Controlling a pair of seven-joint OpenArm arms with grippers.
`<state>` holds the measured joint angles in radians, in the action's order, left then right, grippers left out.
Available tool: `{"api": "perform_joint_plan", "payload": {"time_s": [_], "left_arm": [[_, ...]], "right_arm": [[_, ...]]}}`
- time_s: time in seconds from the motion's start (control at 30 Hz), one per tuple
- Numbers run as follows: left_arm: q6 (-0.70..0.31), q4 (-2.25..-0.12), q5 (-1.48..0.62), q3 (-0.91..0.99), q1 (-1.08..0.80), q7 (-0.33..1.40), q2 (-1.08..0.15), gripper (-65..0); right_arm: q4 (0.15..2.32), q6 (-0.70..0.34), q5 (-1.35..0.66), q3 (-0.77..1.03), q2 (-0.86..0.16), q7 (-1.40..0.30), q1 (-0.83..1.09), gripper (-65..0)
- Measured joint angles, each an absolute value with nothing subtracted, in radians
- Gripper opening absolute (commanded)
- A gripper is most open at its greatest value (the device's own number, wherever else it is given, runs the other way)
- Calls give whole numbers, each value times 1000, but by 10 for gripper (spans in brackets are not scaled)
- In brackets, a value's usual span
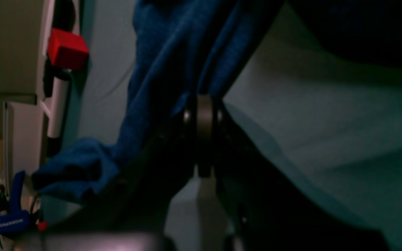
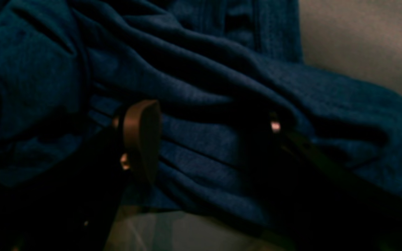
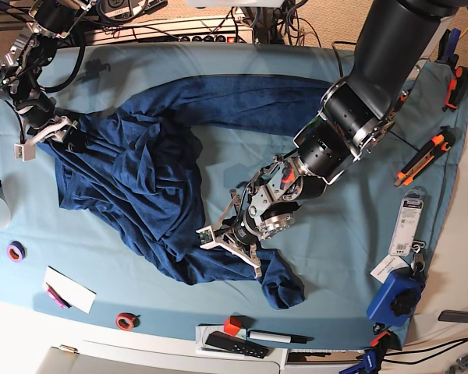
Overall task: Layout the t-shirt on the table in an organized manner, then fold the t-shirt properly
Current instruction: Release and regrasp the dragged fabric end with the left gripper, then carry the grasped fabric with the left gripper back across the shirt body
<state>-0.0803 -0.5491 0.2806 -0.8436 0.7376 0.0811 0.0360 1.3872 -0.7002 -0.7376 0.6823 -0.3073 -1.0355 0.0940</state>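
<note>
Pinching shirt (image 1: pixel 166 52) in left gripper (image 1: pixel 204 104), risking slipping; right gripper (image 2: pixel 204 132) gaping wide over folds, risking bunching cloth when pulling.

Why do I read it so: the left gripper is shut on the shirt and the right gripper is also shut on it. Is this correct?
Only the second part is wrong. The left gripper is shut on the shirt, as the left wrist view shows. The right gripper, however, stands open over the cloth, its fingers wide apart in the right wrist view.

The t-shirt (image 3: pixel 140 187) lies crumpled on the table (image 3: pixel 343 234), left of centre, one sleeve stretching rightward.
</note>
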Motion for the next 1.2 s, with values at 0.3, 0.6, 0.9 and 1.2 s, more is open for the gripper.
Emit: {"api": "perform_joint_plan", "payload": {"time_s": [0.3, 0.6, 0.9, 1.2], "left_arm": [[61, -539, 194, -844, 876, 130, 84, -650], [67, -541, 189, -844, 937, 121, 132, -650], [10, -542, 38, -844, 931, 262, 132, -444], [-248, -623, -350, -652, 915, 600, 107, -412]], "right_arm": [[1387, -700, -738, 682, -307, -1036, 94, -280], [1387, -700, -738, 682, -307, -1036, 94, -280], [1387, -700, -738, 682, -307, -1036, 94, -280], [1387, -700, -738, 682, -307, -1036, 94, -280]]}}
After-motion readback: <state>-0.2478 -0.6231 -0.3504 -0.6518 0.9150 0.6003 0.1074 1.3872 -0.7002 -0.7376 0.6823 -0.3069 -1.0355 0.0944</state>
